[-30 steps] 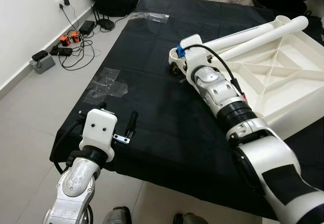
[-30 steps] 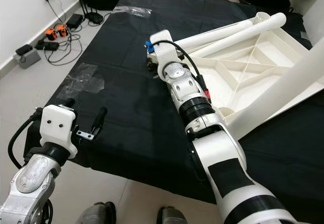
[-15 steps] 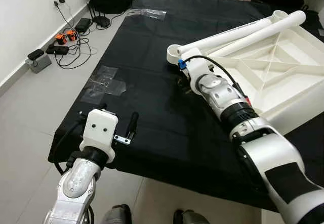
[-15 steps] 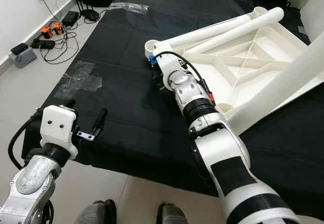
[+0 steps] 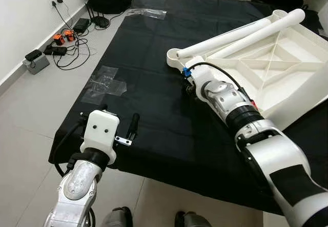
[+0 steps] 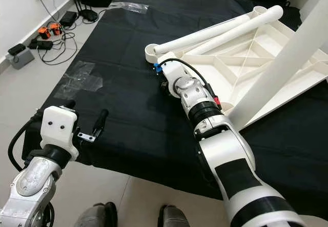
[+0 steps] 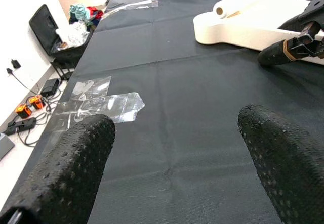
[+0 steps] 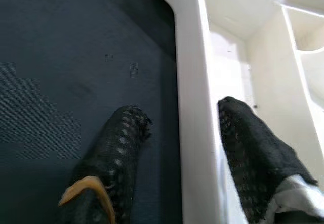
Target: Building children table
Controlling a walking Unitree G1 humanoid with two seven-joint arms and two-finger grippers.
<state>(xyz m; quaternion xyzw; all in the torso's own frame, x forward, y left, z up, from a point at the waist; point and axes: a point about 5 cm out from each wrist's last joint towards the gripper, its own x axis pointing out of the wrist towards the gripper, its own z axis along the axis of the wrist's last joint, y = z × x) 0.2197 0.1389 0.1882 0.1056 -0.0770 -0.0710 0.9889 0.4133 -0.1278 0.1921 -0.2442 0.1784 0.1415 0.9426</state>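
Since a second ago our right gripper (image 8: 174, 168) has drawn back along the table top's rim (image 8: 190, 92); its fingers straddle that wall, apart, not yet clamped. Upturned white table top (image 5: 277, 65) lies on the black cloth (image 5: 148, 83), rim running straight ahead between the fingers. Left gripper (image 7: 177, 158) hovers wide, well apart.

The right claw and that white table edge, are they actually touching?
Cannot tell. In the right wrist view the right gripper straddles the white tabletop's rim, one finger inside, one on the black cloth side; contact isn't plain.
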